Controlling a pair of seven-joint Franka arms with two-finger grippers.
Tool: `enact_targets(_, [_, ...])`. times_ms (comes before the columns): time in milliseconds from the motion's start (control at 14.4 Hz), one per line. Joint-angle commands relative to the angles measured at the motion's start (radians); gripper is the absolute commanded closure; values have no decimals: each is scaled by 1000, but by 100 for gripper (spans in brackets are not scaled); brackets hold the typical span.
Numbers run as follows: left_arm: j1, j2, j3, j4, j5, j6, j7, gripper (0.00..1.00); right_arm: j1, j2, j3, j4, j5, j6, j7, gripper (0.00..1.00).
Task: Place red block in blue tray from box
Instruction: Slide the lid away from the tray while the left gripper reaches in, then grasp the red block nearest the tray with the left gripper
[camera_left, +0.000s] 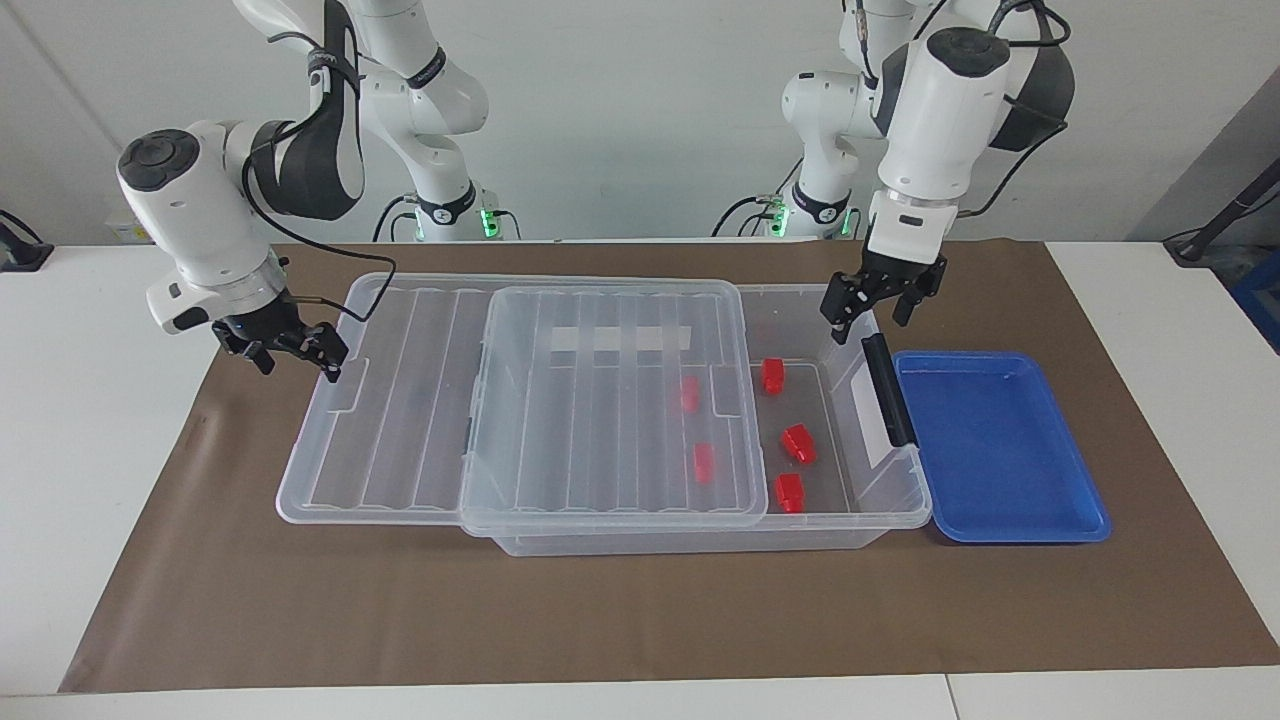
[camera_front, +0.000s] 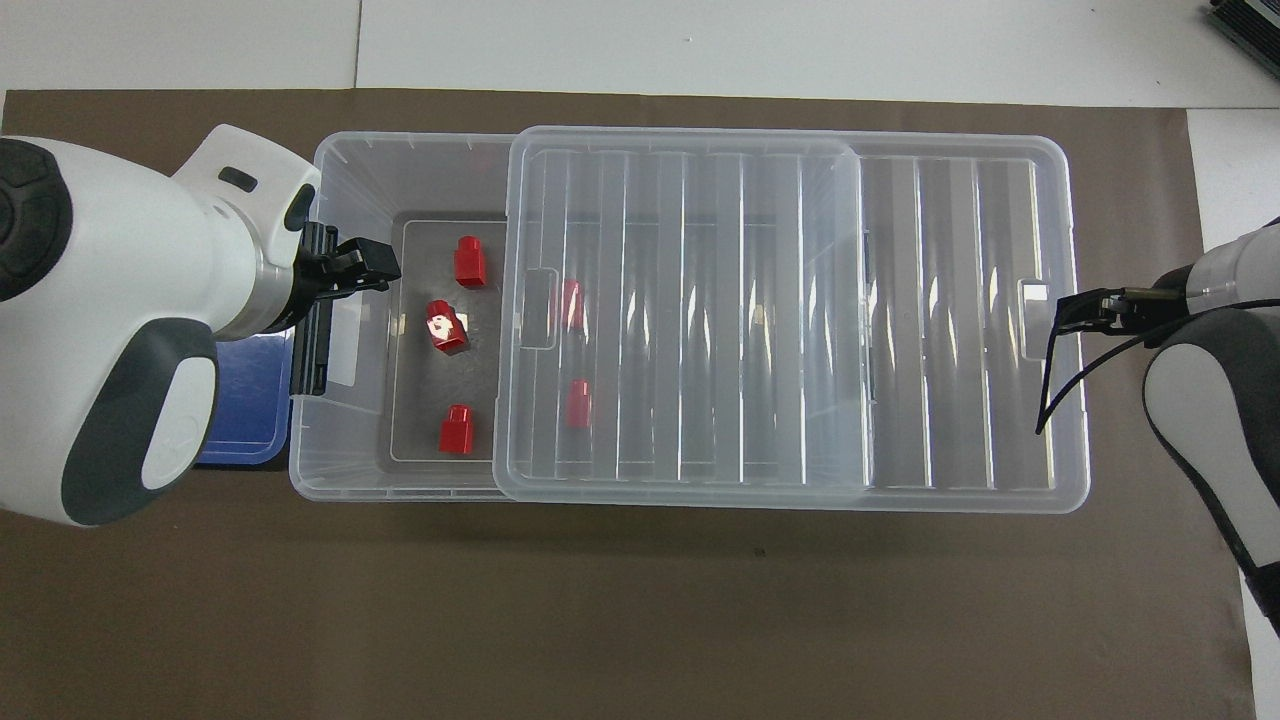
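Note:
The clear box (camera_left: 900, 500) (camera_front: 345, 470) lies lengthwise on the brown mat. Its ribbed lid (camera_left: 600, 400) (camera_front: 790, 310) is slid toward the right arm's end, leaving the end by the black clip handle (camera_left: 888, 390) uncovered. Several red blocks lie inside: three uncovered (camera_left: 772, 375) (camera_left: 798, 443) (camera_left: 790, 492), others under the lid (camera_left: 704, 462). My left gripper (camera_left: 868, 322) (camera_front: 375, 268) hangs open over that uncovered end. My right gripper (camera_left: 298, 360) (camera_front: 1070, 308) is open, one fingertip at the lid's end notch. The blue tray (camera_left: 1000, 445) (camera_front: 240, 400) sits against the box's handle end, holding nothing.
The brown mat (camera_left: 640, 620) covers most of the white table. The overhanging lid reaches past the box toward the right arm's end. In the overhead view my left arm covers most of the tray.

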Motion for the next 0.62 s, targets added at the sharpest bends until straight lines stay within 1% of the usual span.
enact_targets(0, [-43, 48, 14, -35, 67, 73, -36, 0, -14, -15, 2, -2, -59, -17, -17, 0])
enact_targets(417, [-61, 48, 14, -176, 69, 248, -55, 0, -15, -15, 2, -2, -77, -28, -15, 0])
enact_targets(486, [-61, 52, 14, -185, 69, 266, -56, 0, -15, -17, 2, -1, -77, -32, -15, 0])
enact_targets(556, [-63, 75, 14, -184, 69, 271, -56, 0, -15, -18, 2, 7, -82, -38, -15, 0])
